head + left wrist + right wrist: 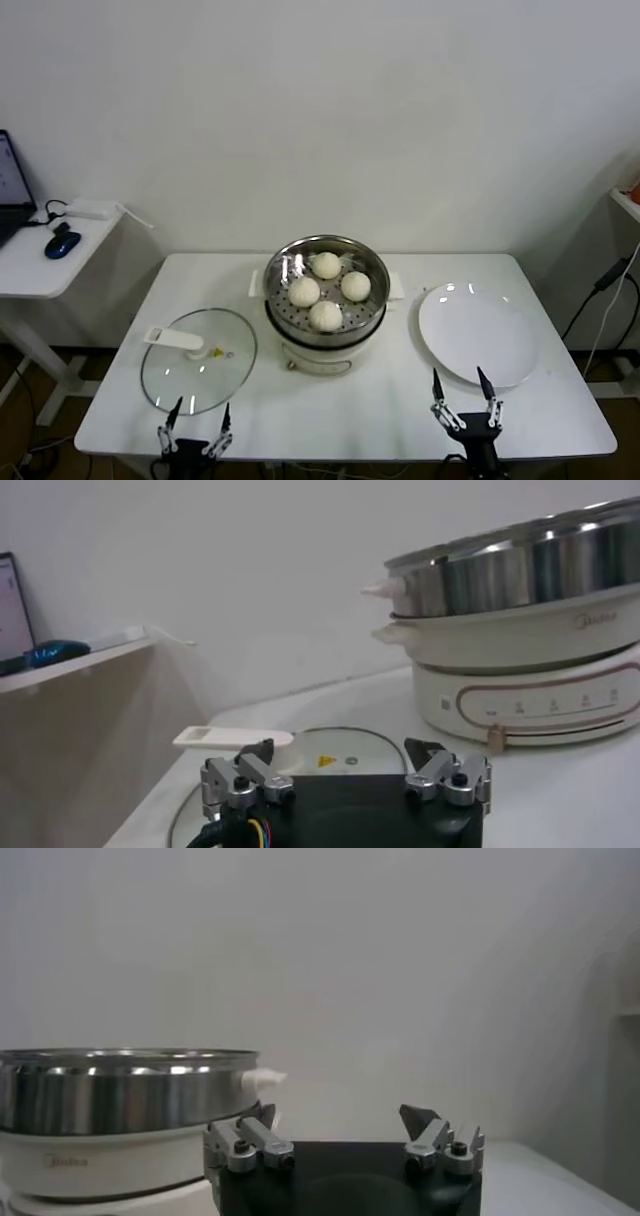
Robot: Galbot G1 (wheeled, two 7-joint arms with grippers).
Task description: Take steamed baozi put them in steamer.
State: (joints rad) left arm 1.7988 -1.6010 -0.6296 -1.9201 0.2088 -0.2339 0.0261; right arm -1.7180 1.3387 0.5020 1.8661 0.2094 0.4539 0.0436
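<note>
- Already all four steamed baozi (326, 290) sit inside the steamer (326, 322), spread on its perforated tray, each apart from the others or barely close.
- Steamer stands mid-table (380, 410), toward the far edge; steel upper pot on a white base, small handles out to both sides.
- Glass lid (198, 374) lies flat on the table just left of the steamer, nearer the robot, white handle (175, 338) pointing away to the left; it is off the pot.
- White plate (477, 334) lies right of the steamer, close but not touching, nothing on it.
- Left claw (197, 425) hangs at the near table edge, left of the steamer, over the lid's near rim; fingers spread apart, gripping nothing.
- Right claw (465, 397) at the near edge, right of the steamer, just by the plate's near rim; fingers likewise spread, holding nothing.
- Side desk (45, 262) well left of the steamer carries a blue mouse (62, 244).
</note>
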